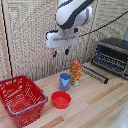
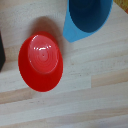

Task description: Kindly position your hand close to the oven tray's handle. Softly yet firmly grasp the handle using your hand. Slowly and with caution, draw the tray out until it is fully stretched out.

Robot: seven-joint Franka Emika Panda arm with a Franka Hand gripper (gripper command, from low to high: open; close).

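Observation:
The black-and-silver oven (image 1: 113,54) stands at the exterior view's right, on the wooden table (image 1: 95,102). A flat dark oven tray (image 1: 96,72) of thin bars sticks out from its lower front. The handle (image 1: 93,75) is the long dark bar along the tray's near edge. My gripper (image 1: 60,51) hangs high above the table, well to the exterior view's left of the oven and above the blue cup. Its blue-tipped fingers (image 1: 55,53) are apart and hold nothing. The wrist view shows neither the fingers nor the oven.
A blue cup (image 1: 65,81) (image 2: 88,19) and a red bowl (image 1: 61,99) (image 2: 42,61) sit below the gripper. An orange-yellow packet (image 1: 76,72) stands beside the cup, between it and the tray. A red wire basket (image 1: 22,98) is at the exterior view's left. A bamboo screen is behind.

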